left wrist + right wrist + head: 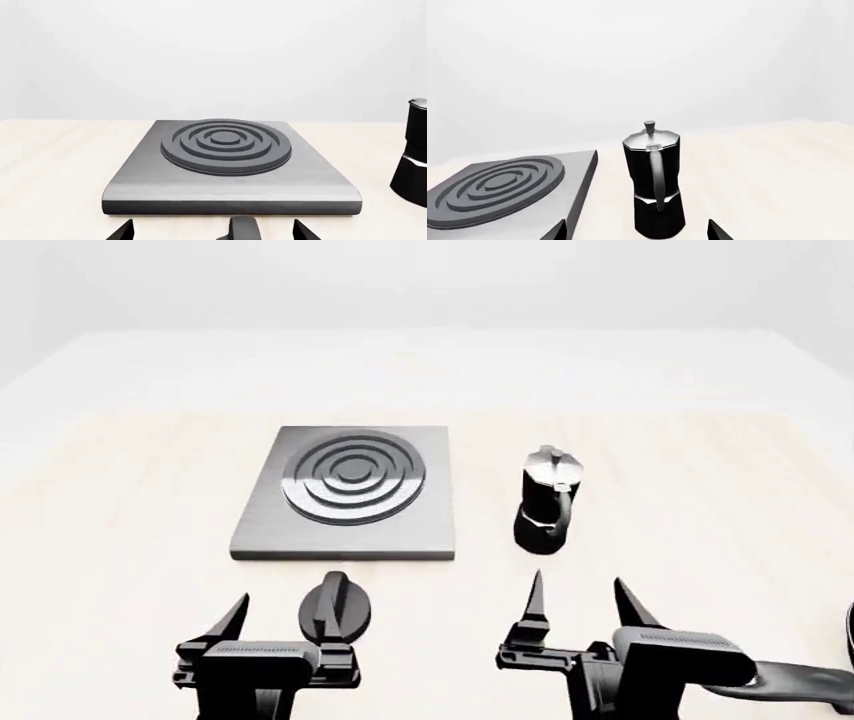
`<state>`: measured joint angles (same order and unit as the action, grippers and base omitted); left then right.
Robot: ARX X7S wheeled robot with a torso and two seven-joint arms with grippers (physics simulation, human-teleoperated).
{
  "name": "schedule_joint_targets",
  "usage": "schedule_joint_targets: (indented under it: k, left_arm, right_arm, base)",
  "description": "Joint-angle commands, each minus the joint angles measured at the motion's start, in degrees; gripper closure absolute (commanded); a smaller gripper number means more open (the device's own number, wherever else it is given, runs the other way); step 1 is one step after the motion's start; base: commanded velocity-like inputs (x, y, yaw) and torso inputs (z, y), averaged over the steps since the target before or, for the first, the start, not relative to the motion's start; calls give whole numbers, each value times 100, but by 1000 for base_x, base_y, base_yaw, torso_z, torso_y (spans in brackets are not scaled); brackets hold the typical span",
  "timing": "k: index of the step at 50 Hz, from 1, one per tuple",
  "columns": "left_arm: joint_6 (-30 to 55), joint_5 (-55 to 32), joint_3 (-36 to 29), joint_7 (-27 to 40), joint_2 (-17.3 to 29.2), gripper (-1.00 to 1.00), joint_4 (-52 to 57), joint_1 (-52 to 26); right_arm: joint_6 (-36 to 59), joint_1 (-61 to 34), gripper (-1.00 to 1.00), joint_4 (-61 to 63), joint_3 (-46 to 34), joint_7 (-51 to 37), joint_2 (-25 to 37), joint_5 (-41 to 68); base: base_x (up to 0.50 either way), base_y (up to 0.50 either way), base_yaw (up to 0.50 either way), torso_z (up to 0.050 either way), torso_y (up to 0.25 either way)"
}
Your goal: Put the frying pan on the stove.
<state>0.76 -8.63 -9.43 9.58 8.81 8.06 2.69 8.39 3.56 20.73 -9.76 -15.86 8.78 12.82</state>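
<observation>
Stove (350, 492) bare, rings uncovered; nothing placed yet. Left gripper (283, 625) and right gripper (582, 602) both spread wide, empty. Frying pan (807, 678): only its handle shows, beside and behind the right jaws. Grasp, carry, placement all remain.

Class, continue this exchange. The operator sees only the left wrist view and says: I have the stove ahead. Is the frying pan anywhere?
Observer: No whole frying pan shows; the head view has only the pan's dark handle at its lower right, beside and behind the right claw.
Operator: What is the black thing beside the stove?
Observer: A moka pot, upright, right of the stove and apart from it.
Operator: And my other arm?
Observer: The right claw is open, facing that pot's handle.
</observation>
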Motion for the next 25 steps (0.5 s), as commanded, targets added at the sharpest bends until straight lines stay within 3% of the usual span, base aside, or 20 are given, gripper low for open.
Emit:
schedule_joint_targets:
  k: [1,16,25]
  left_arm:
    - [-13,-35,-55,41,30,-100,-58,-36]
    - [-21,-108,-82,106,88,-100,-8,-7]
    - [-36,-113,-126,142,110,-100,-24,-11]
  right_arm:
    - [560,-80,-100,594,168,-533,-45,29]
    - [1834,-286,-100,1647,556,-1718,-220,-8]
    - [2131,-389,-100,1999,623,-2167,-210,-206]
  base:
    - [0,0,0,0,0]
    - [0,0,0,0,0]
    - [0,0,0,0,0]
